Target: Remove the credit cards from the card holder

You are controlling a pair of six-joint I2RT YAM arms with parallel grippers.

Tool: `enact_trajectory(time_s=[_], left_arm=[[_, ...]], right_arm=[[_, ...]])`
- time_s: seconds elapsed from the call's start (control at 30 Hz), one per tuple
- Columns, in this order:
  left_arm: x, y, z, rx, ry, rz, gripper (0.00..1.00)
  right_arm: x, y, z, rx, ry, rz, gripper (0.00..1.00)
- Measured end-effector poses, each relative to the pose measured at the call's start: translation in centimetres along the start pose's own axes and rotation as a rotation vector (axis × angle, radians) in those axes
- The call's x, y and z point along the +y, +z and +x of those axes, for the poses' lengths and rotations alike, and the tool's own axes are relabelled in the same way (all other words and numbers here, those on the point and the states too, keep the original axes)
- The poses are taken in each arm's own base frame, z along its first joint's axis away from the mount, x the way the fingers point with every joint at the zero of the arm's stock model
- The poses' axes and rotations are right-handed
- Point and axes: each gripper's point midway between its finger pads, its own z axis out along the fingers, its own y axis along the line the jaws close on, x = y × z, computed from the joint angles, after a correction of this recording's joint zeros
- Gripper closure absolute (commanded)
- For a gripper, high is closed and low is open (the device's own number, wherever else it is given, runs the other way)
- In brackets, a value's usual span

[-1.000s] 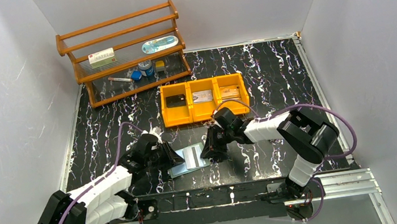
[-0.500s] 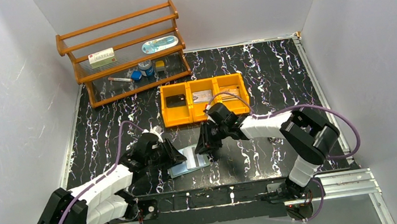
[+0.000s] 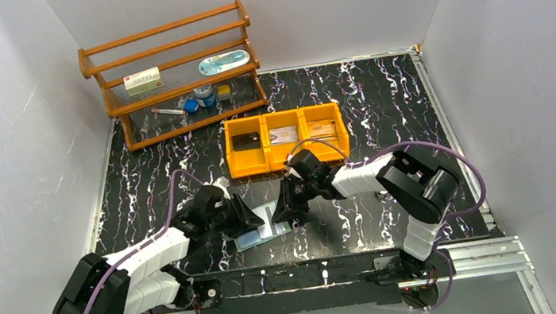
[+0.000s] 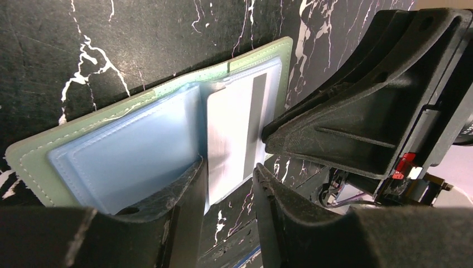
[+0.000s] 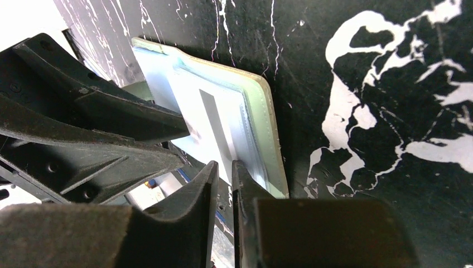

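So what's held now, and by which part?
The right gripper appears to pinch the credit card by its exposed edge; the left gripper only straddles it, open.

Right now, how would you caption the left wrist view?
Open left gripper straddles a credit card in the card holder; the right gripper pinches the card's edge.

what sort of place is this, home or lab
Probably a robot test cell: bare white walls box in a black marbled table, with a left arm and right arm bolted to its near edge.
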Motion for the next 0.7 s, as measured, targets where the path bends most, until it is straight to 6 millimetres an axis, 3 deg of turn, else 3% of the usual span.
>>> enact_trajectory(time_s=[0.33, 0.7], left_arm=[[0.6, 0.2, 0.1, -0.033, -0.108, 0.012, 0.62], [0.3, 1.2, 0.6, -0.01, -0.161, 0.099, 0.85]], right_arm=[[-0.2, 0.2, 0.2, 0.008, 0.033, -0.001, 0.88], [-0.3, 0.3, 0.3, 0.022, 0.054, -0.01, 0.89]])
